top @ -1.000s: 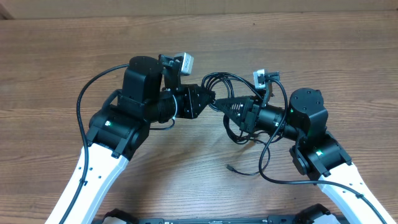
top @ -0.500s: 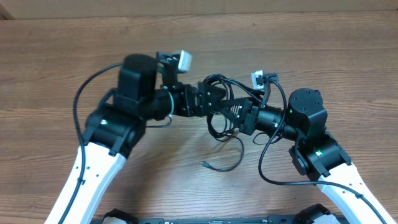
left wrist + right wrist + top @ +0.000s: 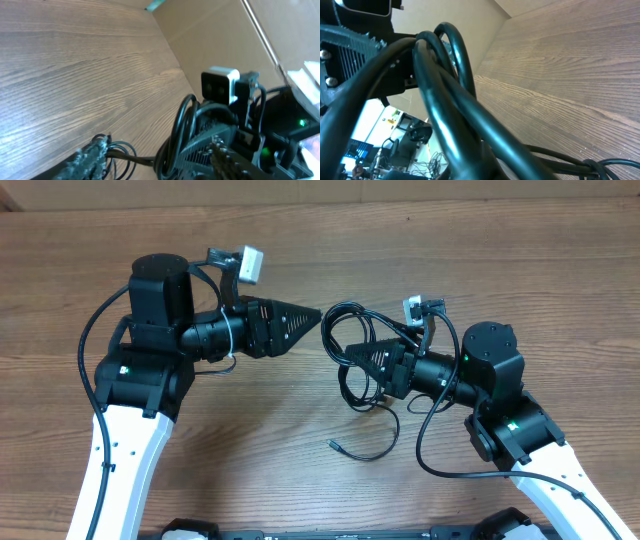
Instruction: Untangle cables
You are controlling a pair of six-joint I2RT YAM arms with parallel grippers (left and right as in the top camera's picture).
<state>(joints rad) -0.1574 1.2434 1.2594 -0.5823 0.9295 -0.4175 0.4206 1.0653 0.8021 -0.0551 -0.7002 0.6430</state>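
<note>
The cables (image 3: pixel 345 345) are a bundle of thin black loops held above the wooden table, with my right gripper (image 3: pixel 352 357) shut on them. Some loops hang below it, and one loose tail curls down to a small plug end (image 3: pixel 333 445) on the table. In the right wrist view the cables (image 3: pixel 445 100) cross the left and middle of the frame and hide the fingers. My left gripper (image 3: pixel 315 318) stands open just left of the bundle with nothing between its fingers. In the left wrist view the left gripper (image 3: pixel 160 145) faces the cables (image 3: pixel 182 130), with loops showing past its left finger (image 3: pixel 92 160).
The wooden table (image 3: pixel 300 240) runs back to a cardboard wall (image 3: pixel 300 190). The right arm's wrist camera (image 3: pixel 220 85) sits just behind the bundle. The right arm's own thicker wire (image 3: pixel 425 460) loops low over the table on the right.
My left gripper has opened, let go of the bundle and pulled back to the left. The bundle stays in the right gripper, and its loose tail has swung left.
</note>
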